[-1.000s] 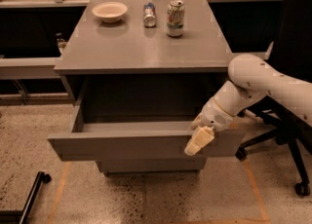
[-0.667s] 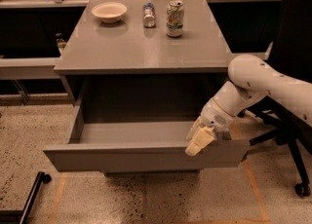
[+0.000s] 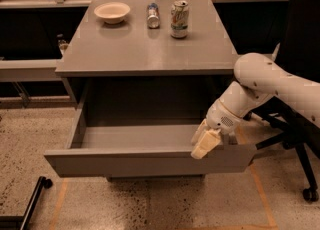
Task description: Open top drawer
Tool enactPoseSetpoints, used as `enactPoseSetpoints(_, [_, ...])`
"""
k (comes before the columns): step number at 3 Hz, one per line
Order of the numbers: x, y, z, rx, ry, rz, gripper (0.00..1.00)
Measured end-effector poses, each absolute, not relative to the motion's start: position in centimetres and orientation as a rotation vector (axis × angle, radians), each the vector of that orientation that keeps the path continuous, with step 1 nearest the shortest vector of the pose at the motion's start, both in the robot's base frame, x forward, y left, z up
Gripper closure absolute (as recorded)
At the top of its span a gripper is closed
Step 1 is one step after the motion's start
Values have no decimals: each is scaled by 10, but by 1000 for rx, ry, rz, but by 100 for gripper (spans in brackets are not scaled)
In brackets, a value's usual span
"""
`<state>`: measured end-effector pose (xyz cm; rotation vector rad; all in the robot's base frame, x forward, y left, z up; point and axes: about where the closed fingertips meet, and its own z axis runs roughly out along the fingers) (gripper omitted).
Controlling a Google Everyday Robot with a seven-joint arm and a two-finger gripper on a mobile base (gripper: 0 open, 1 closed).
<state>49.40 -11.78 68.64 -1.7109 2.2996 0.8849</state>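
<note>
One top drawer stands pulled far out beneath grey tabletop, shallow grey interior exposed. Claw sits on front panel's upper edge, near its right end; it is about half open. Tabletop's far side: white bowl, small can, drink can. Black chair at right.

Speckled floor runs under everything, crossed by orange tape. A grey cabinet's surface fills the middle (the gripper hangs low at its front right). A black chair stands on the right, dark benches behind, a black wheeled leg lower left. Light is warm and dim.
</note>
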Motion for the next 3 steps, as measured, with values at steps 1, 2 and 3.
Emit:
enactPoseSetpoints(1, [492,-104,712,-1832,2191,862,25])
enactPoseSetpoints(2, [494,-93,740,-1904,2079,814,2])
enactPoseSetpoints(3, [494,-92,741,-1910,2068,810,0])
